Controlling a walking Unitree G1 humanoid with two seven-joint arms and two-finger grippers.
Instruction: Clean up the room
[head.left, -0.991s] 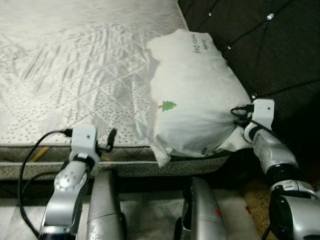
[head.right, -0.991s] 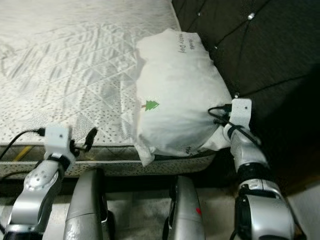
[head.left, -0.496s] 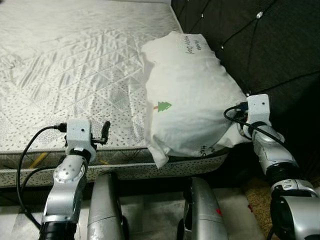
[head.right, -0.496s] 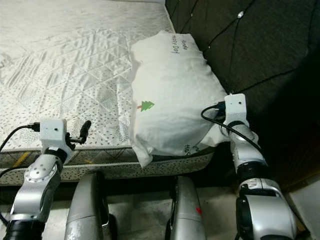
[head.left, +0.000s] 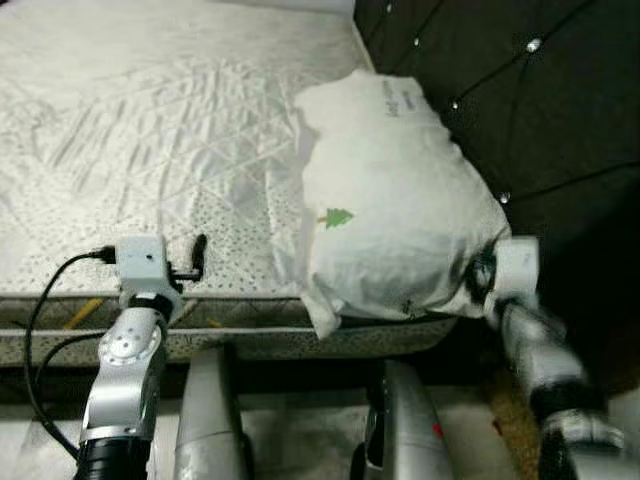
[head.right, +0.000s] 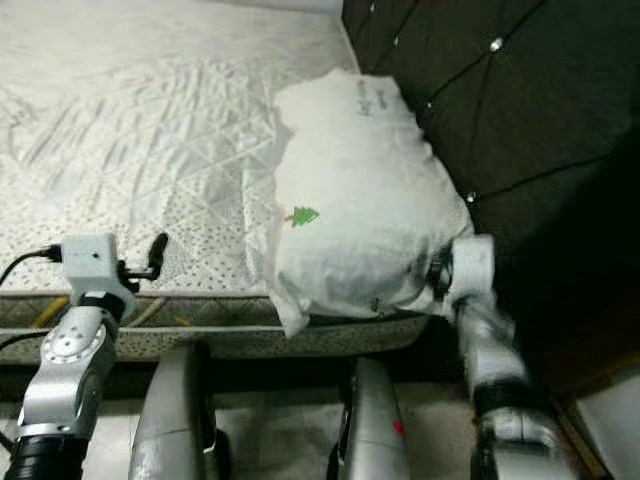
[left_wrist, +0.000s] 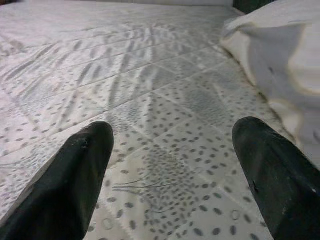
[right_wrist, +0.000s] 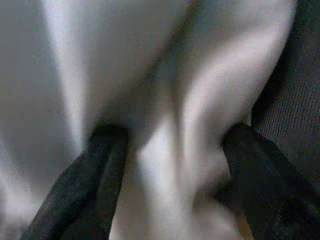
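My left end effector (left_wrist: 172, 165) hovers wide open and empty over the near edge of the mattress (head.left: 150, 130). To its right the white pillow (head.left: 390, 210) lies against the dark headboard (head.left: 530, 90), overhanging the near edge. My right end effector (right_wrist: 175, 165) straddles the pillow's near right corner, fabric bunched between its fingers.

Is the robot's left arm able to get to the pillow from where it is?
Probably yes. The left tool is open over the mattress edge, and only bare mattress lies between it and the pillow.
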